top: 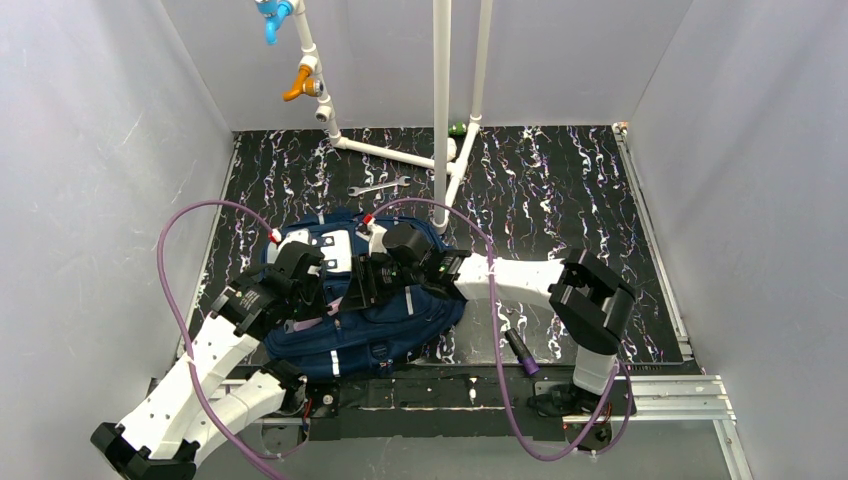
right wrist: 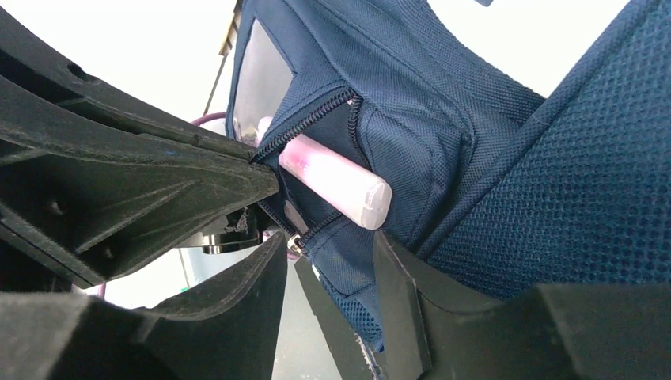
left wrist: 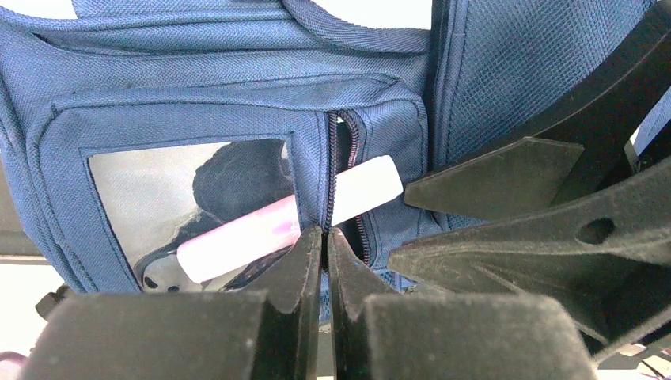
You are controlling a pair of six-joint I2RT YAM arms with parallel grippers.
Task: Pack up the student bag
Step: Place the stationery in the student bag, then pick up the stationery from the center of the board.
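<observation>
1. Navy student bag (top: 390, 335) lay near-left on the black marbled counter (top: 560, 190); a pink tube (left wrist: 237, 237) poked from its unzipped window pocket (left wrist: 237, 119).
2. Left tool (left wrist: 325, 235) was pinched shut at the zip; right tool (right wrist: 328, 247) gaped.
3. Grey walls (top: 90, 150) stood around.

Navy blue student bag (top: 392, 336), pale pink tube (left wrist: 237, 237), black table (top: 560, 190) streaked white and purple

The pink tube (left wrist: 365, 184) is half hidden in a pocket (left wrist: 237, 119) of the bag (left wrist: 514, 63), its inner end hazy behind the clear window (left wrist: 134, 198).
</observation>
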